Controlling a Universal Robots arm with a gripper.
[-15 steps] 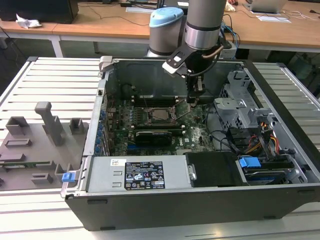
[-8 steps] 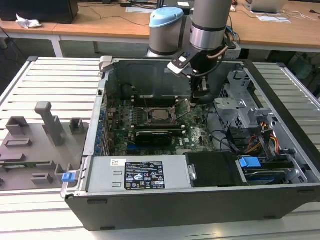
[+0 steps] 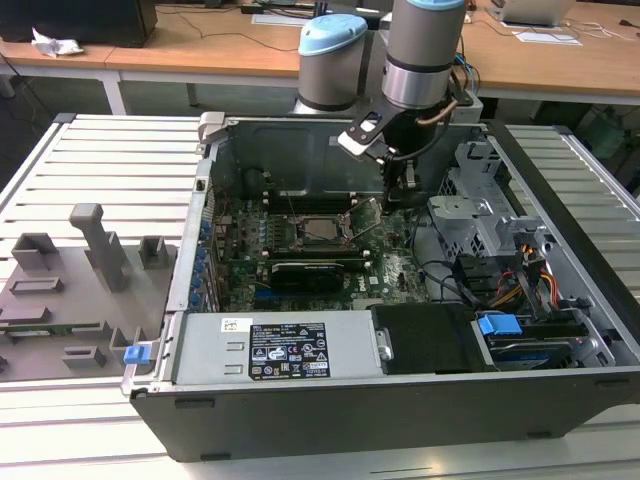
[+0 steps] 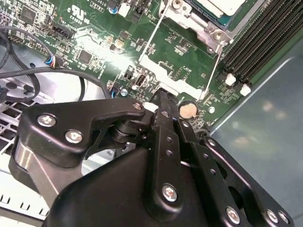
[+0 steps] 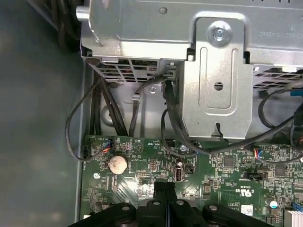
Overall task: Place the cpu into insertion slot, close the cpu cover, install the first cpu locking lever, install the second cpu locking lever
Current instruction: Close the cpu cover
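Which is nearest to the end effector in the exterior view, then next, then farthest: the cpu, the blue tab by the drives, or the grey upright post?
From the end effector:
1. cpu, on the green board, close by.
2. blue tab, inside the case, toward the exterior view's right.
3. grey upright post, outside the case, far to the exterior view's left.

Upright arm [image 3: 425,45], end effector [image 5: 164,186] downward, fingers [image 5: 159,190] tight together.
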